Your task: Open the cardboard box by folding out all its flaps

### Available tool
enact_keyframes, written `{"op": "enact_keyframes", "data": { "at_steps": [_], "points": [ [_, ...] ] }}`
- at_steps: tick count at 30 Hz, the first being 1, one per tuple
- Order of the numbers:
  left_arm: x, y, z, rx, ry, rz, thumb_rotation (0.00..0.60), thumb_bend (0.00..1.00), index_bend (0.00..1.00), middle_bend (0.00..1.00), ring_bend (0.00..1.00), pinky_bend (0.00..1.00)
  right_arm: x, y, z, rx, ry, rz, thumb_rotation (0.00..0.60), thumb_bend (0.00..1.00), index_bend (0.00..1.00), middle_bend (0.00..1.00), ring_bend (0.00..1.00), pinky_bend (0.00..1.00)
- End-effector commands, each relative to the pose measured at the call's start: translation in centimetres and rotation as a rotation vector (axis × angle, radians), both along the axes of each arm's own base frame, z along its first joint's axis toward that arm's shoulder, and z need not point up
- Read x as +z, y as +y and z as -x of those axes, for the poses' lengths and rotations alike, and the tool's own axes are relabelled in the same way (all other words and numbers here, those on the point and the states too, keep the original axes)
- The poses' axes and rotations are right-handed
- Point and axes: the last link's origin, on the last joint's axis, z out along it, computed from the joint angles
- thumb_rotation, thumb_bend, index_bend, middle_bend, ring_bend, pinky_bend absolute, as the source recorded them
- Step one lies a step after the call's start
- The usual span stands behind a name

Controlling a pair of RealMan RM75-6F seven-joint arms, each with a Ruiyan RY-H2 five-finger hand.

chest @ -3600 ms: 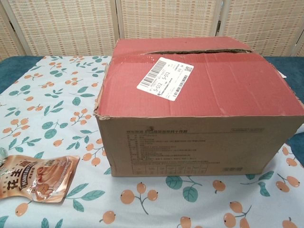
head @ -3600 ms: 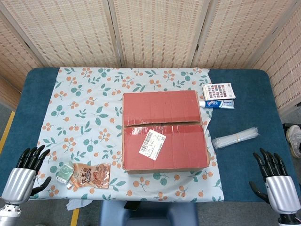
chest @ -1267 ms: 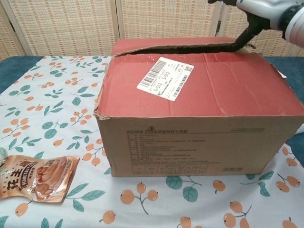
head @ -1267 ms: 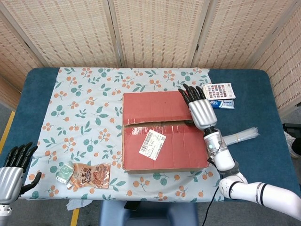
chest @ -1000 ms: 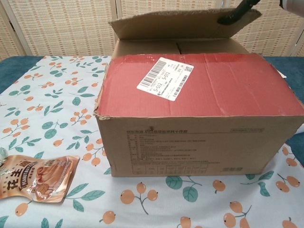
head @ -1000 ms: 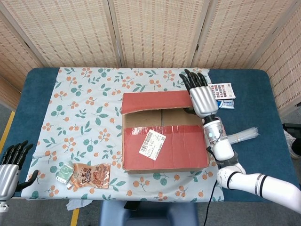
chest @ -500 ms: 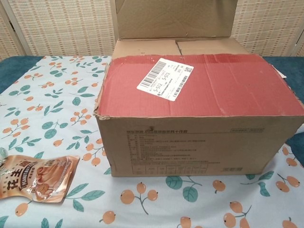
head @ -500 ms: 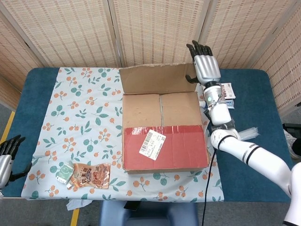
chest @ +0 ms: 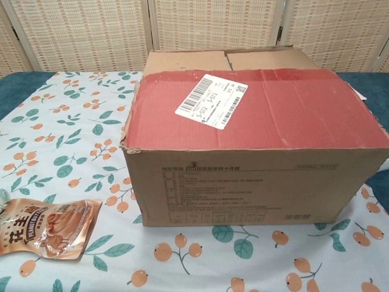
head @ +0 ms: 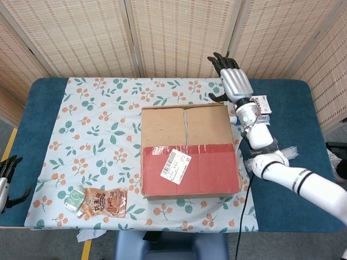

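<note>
- The cardboard box [head: 190, 150] sits in the middle of the table, on the flowery cloth [head: 103, 124].
- Its near red flap [head: 191, 169] lies flat on top, and a white label [head: 176, 164] is stuck on it.
- Behind the red flap I see two plain brown flaps [head: 184, 125] lying flat, side by side, with a thin gap between them.
- My right hand [head: 233, 82] is up past the far right corner of the box, a bit beyond its back edge.
- My right fingers [head: 222, 60] are spread apart and hold nothing. I cannot tell if my thumb touches the box.
- My left hand [head: 6, 176] is far off at the left edge of the table, well apart from the box. Only a little of it shows; the black fingers I can see are apart and hold nothing.
- In the chest view the box [chest: 255, 164] fills most of the picture, and neither of my hands shows there.
- A peanut snack bag [head: 105, 202] and a small green and white packet [head: 74, 197] lie near the front left of the box.
- A toothpaste box [head: 261, 108] lies by my right arm, partly hidden by it.
</note>
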Motion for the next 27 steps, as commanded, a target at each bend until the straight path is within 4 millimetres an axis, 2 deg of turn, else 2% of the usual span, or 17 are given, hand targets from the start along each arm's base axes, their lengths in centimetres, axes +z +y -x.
{"op": "enact_keyframes", "data": {
  "at_steps": [1,5,9,12,20,27],
  "points": [
    [-0.3,0.0,-0.3,-0.009,-0.017,0.019,0.600,0.42,0.12,0.08,0.02,0.00,2.9,7.6,3.4,-0.013,-0.103,-0.117,0.600,0.32,0.03,0.00,0.02,0.00],
    [-0.6,0.1,-0.6,-0.032,-0.066,0.073,0.600,0.42,0.12,0.08,0.02,0.00,3.0,10.9,5.3,-0.041,-0.243,-0.209,0.600,0.32,0.14,0.03,0.15,0.12],
    [-0.9,0.6,-0.4,-0.025,-0.046,0.082,0.600,0.42,0.12,0.08,0.02,0.00,3.2,12.6,7.0,-0.083,-0.395,-0.307,0.600,0.32,0.19,0.09,0.20,0.16],
    [-1.3,1.1,-0.2,-0.002,-0.043,0.099,0.600,0.42,0.12,0.08,0.02,0.00,3.3,12.6,8.6,-0.116,-0.463,-0.363,0.600,0.32,0.23,0.14,0.25,0.26],
    [-2.1,2.0,0.2,0.041,-0.025,0.124,0.600,0.42,0.12,0.08,0.03,0.00,2.6,11.6,10.9,-0.194,-0.595,-0.504,0.600,0.32,0.23,0.16,0.27,0.27],
    [-2.5,2.3,0.4,0.070,-0.035,0.153,0.600,0.42,0.11,0.08,0.03,0.00,1.6,10.0,12.4,-0.214,-0.587,-0.606,0.600,0.32,0.23,0.16,0.28,0.28]
  ]
}}
